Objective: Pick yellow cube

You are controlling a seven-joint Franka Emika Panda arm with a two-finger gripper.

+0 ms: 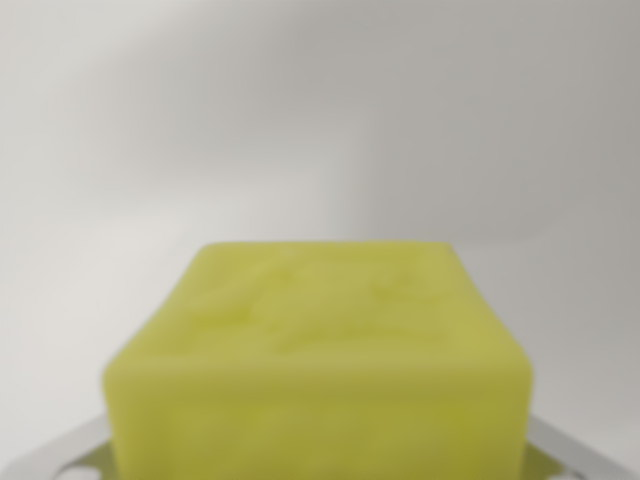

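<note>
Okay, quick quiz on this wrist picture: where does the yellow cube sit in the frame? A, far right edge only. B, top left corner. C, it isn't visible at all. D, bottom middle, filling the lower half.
D: the blurred yellow cube fills the lower middle of the wrist view, with plain pale background above it and shiny metal parts showing at both bottom corners.

Hard to call the place from this. Looks like a bare test or lab setup: nothing but a plain, pale grey-white backdrop [320, 120], smooth and unevenly lit, no furniture, walls or household clutter in view. Blurred, close-up wrist view filled mostly by a yellow cube [320, 360], with thin strips of shiny metal [575, 450] at the bottom corners. Can't pin it down further.
</note>
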